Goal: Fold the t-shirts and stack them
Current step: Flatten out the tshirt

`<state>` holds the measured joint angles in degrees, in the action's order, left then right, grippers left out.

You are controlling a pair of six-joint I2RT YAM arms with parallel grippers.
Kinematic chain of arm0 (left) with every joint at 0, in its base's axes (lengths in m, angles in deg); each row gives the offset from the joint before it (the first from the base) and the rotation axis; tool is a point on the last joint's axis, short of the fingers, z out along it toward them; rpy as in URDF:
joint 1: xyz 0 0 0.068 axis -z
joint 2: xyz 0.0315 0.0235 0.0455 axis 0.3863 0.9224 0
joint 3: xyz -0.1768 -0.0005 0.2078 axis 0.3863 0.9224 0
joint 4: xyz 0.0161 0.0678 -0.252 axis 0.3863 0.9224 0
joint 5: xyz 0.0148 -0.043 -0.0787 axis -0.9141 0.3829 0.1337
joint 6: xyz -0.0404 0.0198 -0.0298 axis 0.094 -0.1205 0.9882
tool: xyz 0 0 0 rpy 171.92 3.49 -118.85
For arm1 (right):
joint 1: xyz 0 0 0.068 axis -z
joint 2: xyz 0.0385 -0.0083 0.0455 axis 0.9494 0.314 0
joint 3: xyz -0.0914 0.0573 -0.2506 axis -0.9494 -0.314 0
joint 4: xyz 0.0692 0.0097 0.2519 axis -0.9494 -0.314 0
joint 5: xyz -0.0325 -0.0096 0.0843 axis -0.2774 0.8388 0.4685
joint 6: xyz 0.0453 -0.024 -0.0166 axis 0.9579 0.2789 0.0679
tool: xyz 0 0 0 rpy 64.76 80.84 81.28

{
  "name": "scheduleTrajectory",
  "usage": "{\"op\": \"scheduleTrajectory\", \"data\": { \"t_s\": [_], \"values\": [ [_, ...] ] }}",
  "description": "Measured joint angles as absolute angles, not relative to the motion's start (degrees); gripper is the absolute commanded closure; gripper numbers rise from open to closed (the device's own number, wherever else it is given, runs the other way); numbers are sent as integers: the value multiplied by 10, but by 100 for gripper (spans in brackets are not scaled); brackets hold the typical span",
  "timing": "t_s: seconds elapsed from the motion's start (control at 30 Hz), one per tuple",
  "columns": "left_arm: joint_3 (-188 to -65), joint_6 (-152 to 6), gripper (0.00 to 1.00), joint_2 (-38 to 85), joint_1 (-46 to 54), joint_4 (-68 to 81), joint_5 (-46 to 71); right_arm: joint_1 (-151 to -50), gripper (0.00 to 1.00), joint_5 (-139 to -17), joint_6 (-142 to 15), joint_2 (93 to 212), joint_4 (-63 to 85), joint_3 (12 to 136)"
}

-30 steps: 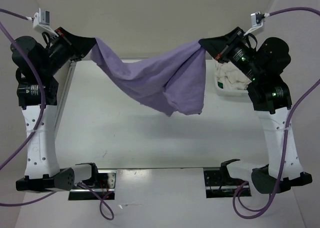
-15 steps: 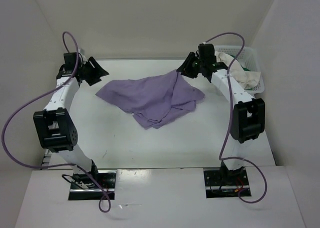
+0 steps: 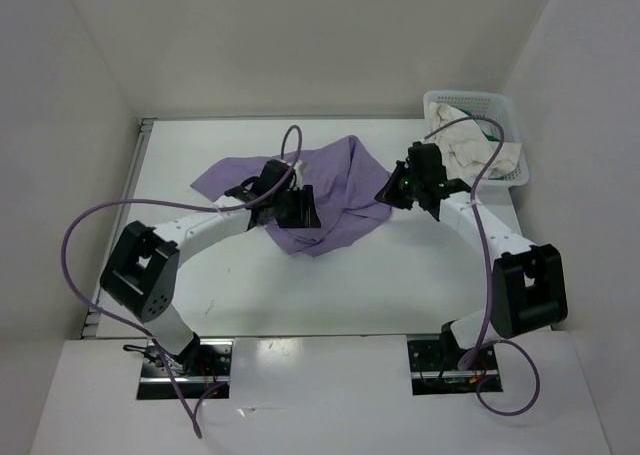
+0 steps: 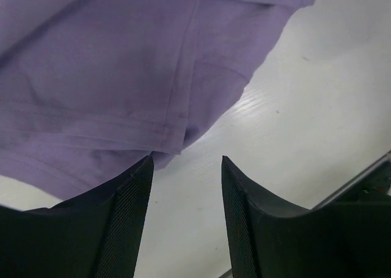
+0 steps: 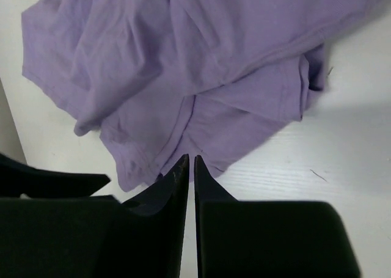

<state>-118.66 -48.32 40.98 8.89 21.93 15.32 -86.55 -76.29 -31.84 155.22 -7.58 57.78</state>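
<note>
Currently: left gripper (image 4: 186, 162) low over lavender t-shirt (image 3: 340, 175), fingers spread, nothing between them, tips at shirt hem above bare table (image 3: 300, 285). Shirt lies crumpled mid-table, unfolded. Right gripper (image 5: 190, 159) at shirt's right edge, fingers pressed together, no cloth visibly pinched. Far right corner: white basket (image 3: 470, 96) holds cream t-shirt (image 3: 470, 157), bunched, lying inside rim.
</note>
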Motion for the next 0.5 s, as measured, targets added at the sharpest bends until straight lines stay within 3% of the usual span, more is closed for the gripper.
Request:
{"op": "scheduleTrajectory", "data": {
  "t_s": [0.2,0.5],
  "values": [
    [-1212,-511,44,485,132,222,124,-866,83,-773,-320,1495,-74,532],
    [-1210,-528,44,494,142,223,82,-866,77,-771,-315,1454,-73,483]
  ]
}}
